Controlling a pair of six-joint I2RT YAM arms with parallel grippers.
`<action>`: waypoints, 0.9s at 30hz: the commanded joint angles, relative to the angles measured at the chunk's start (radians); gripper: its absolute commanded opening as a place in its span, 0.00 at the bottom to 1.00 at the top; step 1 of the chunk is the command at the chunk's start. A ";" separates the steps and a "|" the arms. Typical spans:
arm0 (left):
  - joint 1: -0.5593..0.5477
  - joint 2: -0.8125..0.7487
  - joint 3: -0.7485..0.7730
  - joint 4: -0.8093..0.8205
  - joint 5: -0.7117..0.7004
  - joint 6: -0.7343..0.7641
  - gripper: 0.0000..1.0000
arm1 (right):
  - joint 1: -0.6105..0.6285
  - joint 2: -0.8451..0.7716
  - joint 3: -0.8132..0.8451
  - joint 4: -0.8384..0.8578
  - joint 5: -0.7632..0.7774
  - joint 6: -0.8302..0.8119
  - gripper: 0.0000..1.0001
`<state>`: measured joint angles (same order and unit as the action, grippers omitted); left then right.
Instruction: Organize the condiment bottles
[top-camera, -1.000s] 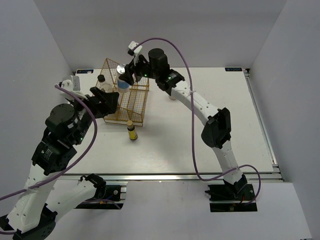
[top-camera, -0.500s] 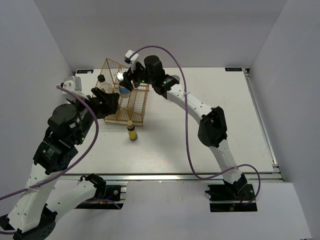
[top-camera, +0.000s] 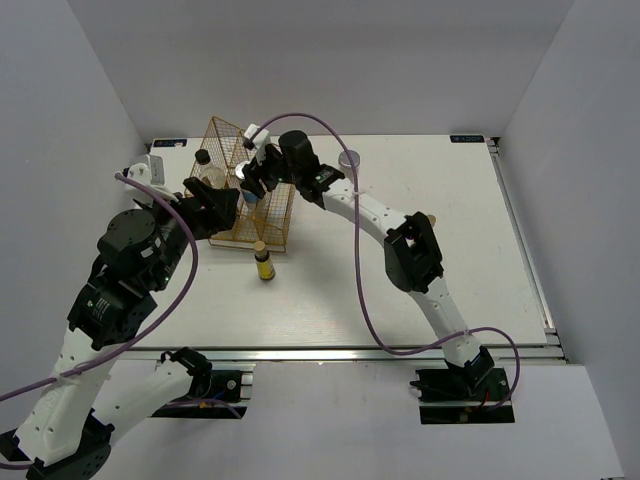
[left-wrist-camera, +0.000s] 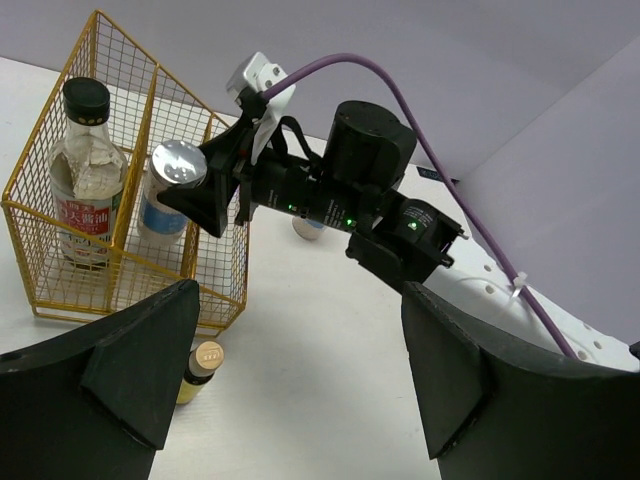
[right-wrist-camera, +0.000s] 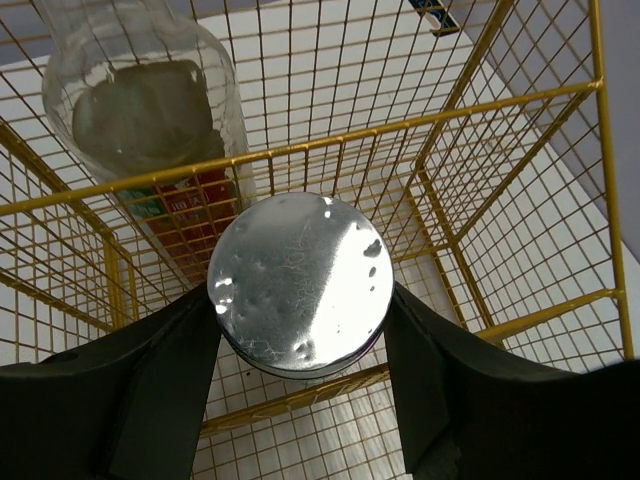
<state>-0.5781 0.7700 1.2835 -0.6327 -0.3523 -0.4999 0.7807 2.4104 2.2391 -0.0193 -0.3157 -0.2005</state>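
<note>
My right gripper (top-camera: 250, 184) is shut on a white silver-lidded jar (right-wrist-camera: 300, 285) and holds it inside the gold wire rack (top-camera: 276, 214), in the compartment next to the tall black-capped red-labelled bottle (left-wrist-camera: 84, 165). The jar (left-wrist-camera: 166, 192) sits low among the wires; I cannot tell whether it touches the rack floor. A small yellow bottle (top-camera: 263, 263) stands on the table in front of the rack and also shows in the left wrist view (left-wrist-camera: 200, 368). The second silver-lidded jar (top-camera: 348, 159) stands behind the right arm. My left gripper (top-camera: 217, 206) is open and empty, left of the rack.
The right arm stretches from the near right edge across the table to the rack. A small tan-capped object (top-camera: 431, 216) peeks out behind its elbow. Grey walls close in the table on the left, back and right.
My right gripper has moved down with the jar, from above the rack's rim into a compartment. The left arm has hardly moved.
</note>
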 joint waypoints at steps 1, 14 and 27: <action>-0.003 -0.006 -0.009 -0.012 0.001 -0.009 0.92 | 0.005 -0.028 0.010 0.145 0.010 -0.023 0.47; -0.003 0.003 -0.039 0.034 0.019 -0.012 0.92 | 0.005 -0.089 -0.018 0.144 -0.025 -0.017 0.87; -0.003 0.002 -0.065 0.117 0.068 0.006 0.90 | -0.119 -0.473 -0.182 0.053 -0.132 0.115 0.68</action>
<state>-0.5781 0.7731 1.2362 -0.5682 -0.3271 -0.5079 0.7113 2.0689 2.0789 0.0486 -0.4068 -0.1230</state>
